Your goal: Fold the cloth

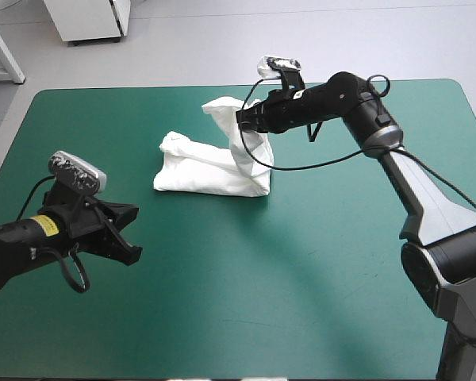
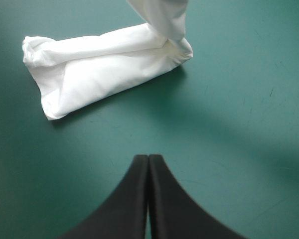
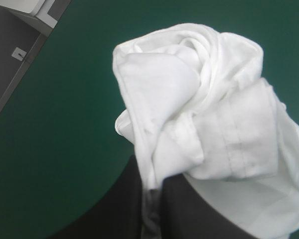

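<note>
1. I see the table with the teal-green cover filling most of the high view.
2. The white short-sleeved cotton T-shirt lies around the middle of the table, a little toward the far edge. Most of it is a long folded bundle resting flat on the cover. From the bundle's right end, a crumpled part rises off the table.
3. My right gripper with two broad black fin-shaped fingers hangs above the bundle's right end. Its fingers are clamped on the raised part of the T-shirt. In the right wrist view, white cloth bunches over and between the black fingers and hides their tips.
4. My left gripper hovers over the near left part of the table, well apart from the T-shirt. Its fingers are pressed together in one pointed arch with nothing between them. It points toward the bundle, with bare cover between them.
</note>
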